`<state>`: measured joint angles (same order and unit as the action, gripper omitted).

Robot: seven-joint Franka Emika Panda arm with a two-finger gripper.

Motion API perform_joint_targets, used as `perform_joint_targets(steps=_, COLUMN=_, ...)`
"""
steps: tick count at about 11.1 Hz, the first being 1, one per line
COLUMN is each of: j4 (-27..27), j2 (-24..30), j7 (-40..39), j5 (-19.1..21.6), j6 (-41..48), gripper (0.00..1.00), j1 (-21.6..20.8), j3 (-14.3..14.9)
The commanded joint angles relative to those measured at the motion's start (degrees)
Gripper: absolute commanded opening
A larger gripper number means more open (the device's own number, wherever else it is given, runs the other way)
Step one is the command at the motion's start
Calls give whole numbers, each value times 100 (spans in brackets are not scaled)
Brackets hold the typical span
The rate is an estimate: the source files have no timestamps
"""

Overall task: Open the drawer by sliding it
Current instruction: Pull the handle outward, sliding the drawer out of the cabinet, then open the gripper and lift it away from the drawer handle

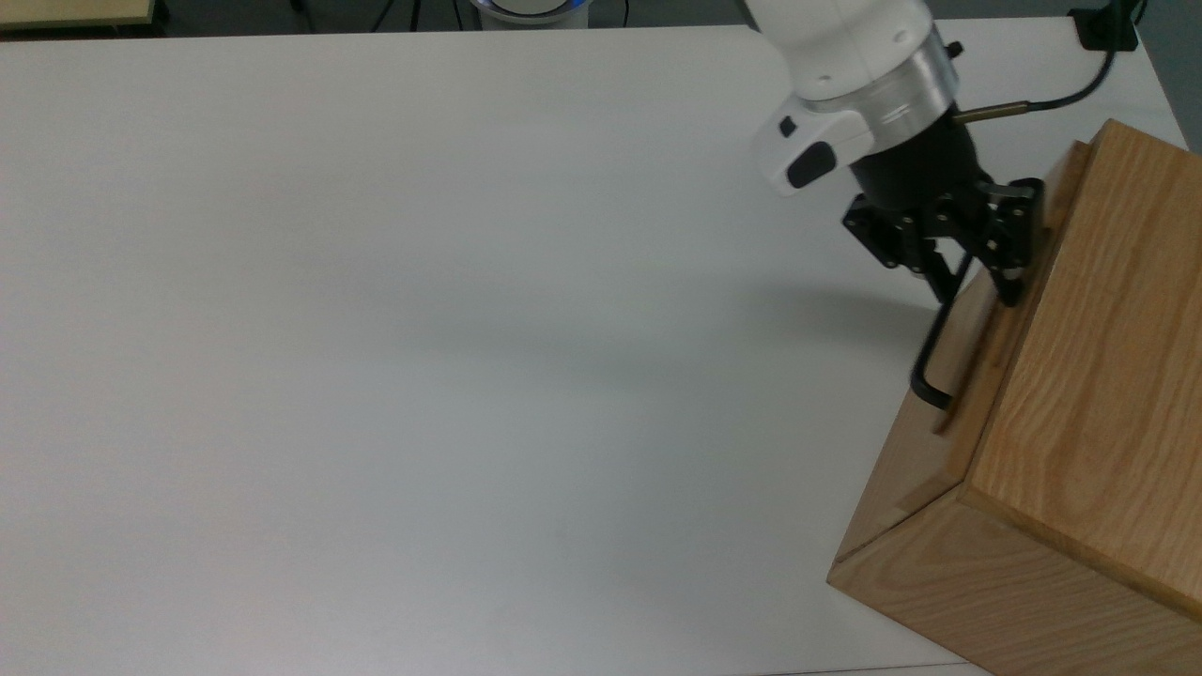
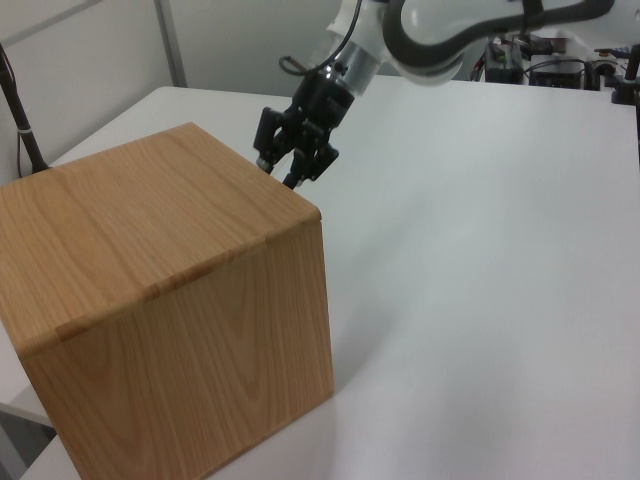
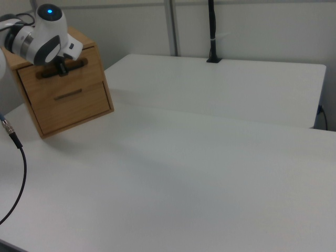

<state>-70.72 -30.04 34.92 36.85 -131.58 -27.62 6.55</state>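
- Black gripper (image 1: 970, 282): you have its fingers pinched on the middle of the handle (image 1: 936, 352), at the top view's right.
- Your drawer (image 1: 977, 361) stands slightly proud of the oak cabinet (image 1: 1080, 451), its front facing the top view's left.
- Your handle's long axis runs near-to-far along that front.
- White table (image 1: 423, 329) spreads left of the cabinet.
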Motion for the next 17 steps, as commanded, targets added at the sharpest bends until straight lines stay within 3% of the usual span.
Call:
perform_joint_targets(steps=1, j4=-1283, j2=1155, j7=-923, j5=-152, j6=965, gripper=0, j1=484, j3=93)
perform_joint_targets(steps=4, j4=-2190, j2=1930, j7=-1688, j5=-161, j6=1412, gripper=0, j1=1020, j3=92)
perform_joint_targets(steps=6, j4=-2289, j2=2185, j7=-2041, j5=-187, j6=2133, gripper=0, j1=1416, j3=189)
perform_joint_targets(steps=10, j4=-2297, j2=2274, j7=-2226, j5=-424, j6=2715, gripper=0, j1=1645, j3=383)
perform_joint_targets(steps=11, j4=-2332, j2=2274, j7=-2288, j5=-460, j6=2777, gripper=12, j1=1672, j3=391)
perform_joint_targets(steps=12, j4=-2333, j2=2274, j7=-2271, j5=-573, j6=2847, gripper=86, j1=1673, j3=391)
perform_joint_targets(steps=13, j4=-2315, j2=2292, j7=-2271, j5=-757, j6=2909, gripper=100, j1=1673, j3=391)
perform_joint_targets(steps=14, j4=-2263, j2=2318, j7=-2271, j5=-1011, j6=3049, gripper=100, j1=1673, j3=391)
perform_joint_targets(steps=17, j4=-2009, j2=2617, j7=-2279, j5=-2476, j6=3820, gripper=100, j1=1813, j3=409)
